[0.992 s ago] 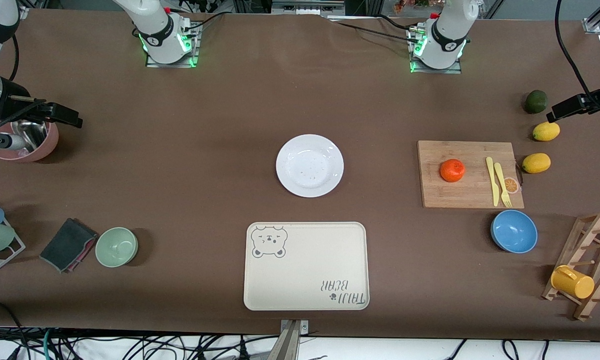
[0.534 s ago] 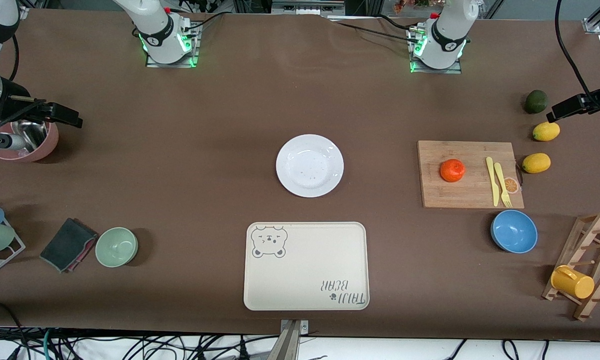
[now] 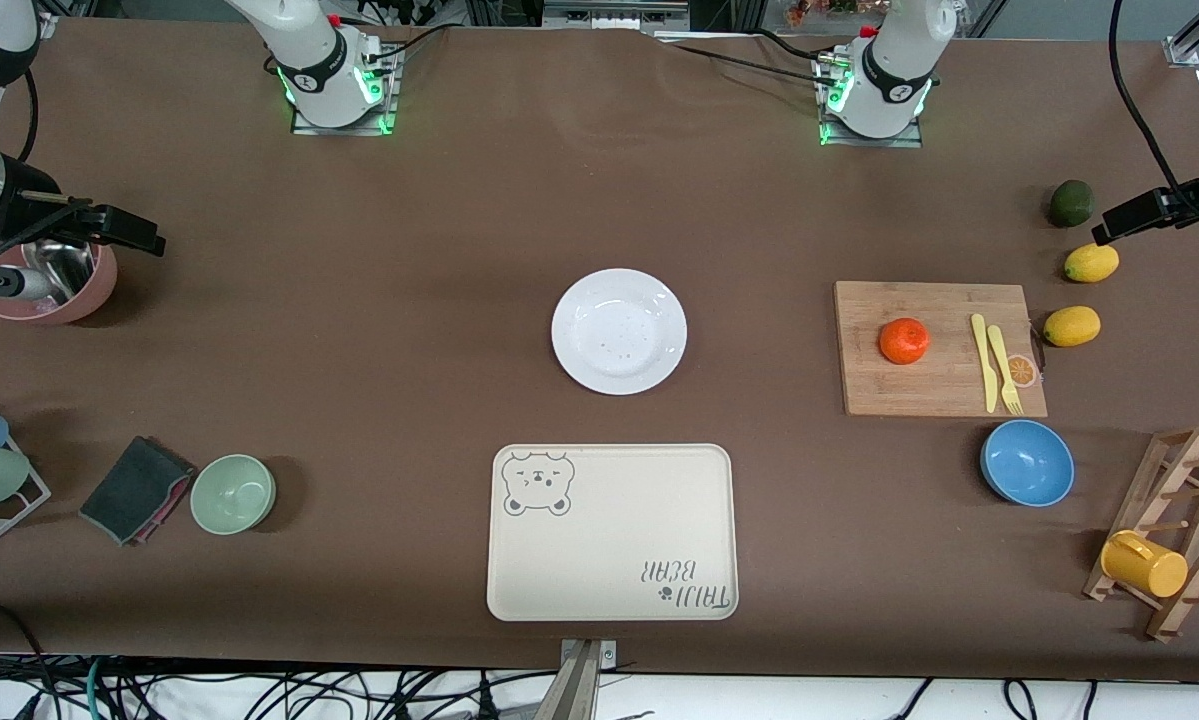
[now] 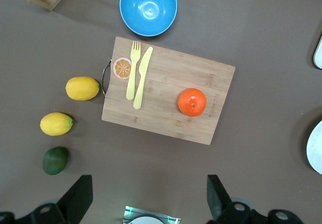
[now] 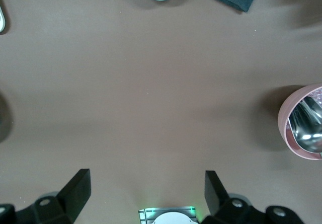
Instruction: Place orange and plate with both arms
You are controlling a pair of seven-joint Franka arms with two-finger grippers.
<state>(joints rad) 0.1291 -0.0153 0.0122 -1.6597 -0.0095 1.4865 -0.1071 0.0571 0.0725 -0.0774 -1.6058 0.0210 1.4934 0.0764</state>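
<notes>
The orange (image 3: 904,340) sits on a wooden cutting board (image 3: 934,390) toward the left arm's end of the table; it also shows in the left wrist view (image 4: 192,102). The white plate (image 3: 619,331) lies empty at the table's middle, and its rim shows in the left wrist view (image 4: 316,154). My left gripper (image 4: 149,193) is open and empty, high over bare table between its base and the board. My right gripper (image 5: 146,188) is open and empty, high over bare table by its own base. Both grippers show in the front view.
A yellow knife and fork (image 3: 996,364) lie on the board. Two lemons (image 3: 1071,326), an avocado (image 3: 1070,203), a blue bowl (image 3: 1027,463) and a cup rack (image 3: 1174,540) surround it. The bear tray (image 3: 611,560) lies nearer the camera than the plate. A green bowl (image 3: 233,493), cloth (image 3: 137,489) and pink bowl (image 3: 54,283) sit toward the right arm's end.
</notes>
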